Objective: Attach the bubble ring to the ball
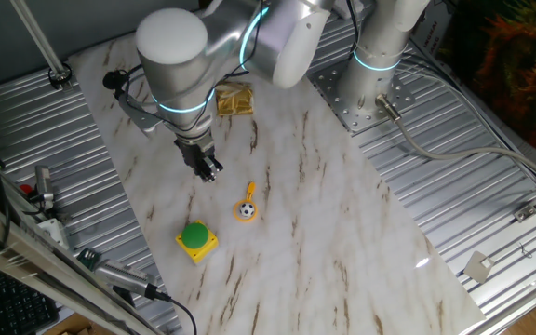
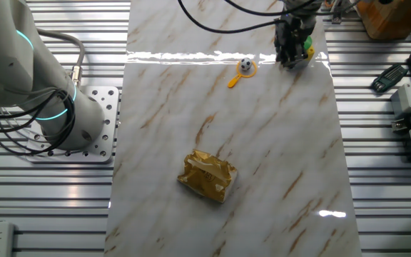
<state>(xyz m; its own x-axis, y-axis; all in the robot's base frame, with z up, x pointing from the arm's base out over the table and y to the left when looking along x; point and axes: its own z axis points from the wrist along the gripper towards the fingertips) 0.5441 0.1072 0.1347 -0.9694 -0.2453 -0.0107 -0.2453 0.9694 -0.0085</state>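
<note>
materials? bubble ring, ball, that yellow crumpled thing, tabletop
Bubble ring: looks like smooth moulded plastic, uniform orange-yellow.
Ball: black-and-white soccer print; material unclear, too small to tell.
Crumpled wrapper: likely foil or metallised film, with sharp creases and golden glints.
Tabletop: marble-patterned glossy surface, veined, mirroring the lights; stone or laminate, can't tell.

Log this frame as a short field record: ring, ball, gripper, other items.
bubble ring: flat on the marble table, handle pointing away from the loop
ball: sitting inside the ring's loop
gripper: away from the ring, holding nothing; fingers' gap unclear
green button: on yellow base, near ring
golden wrapper: crumpled, far from ring
</note>
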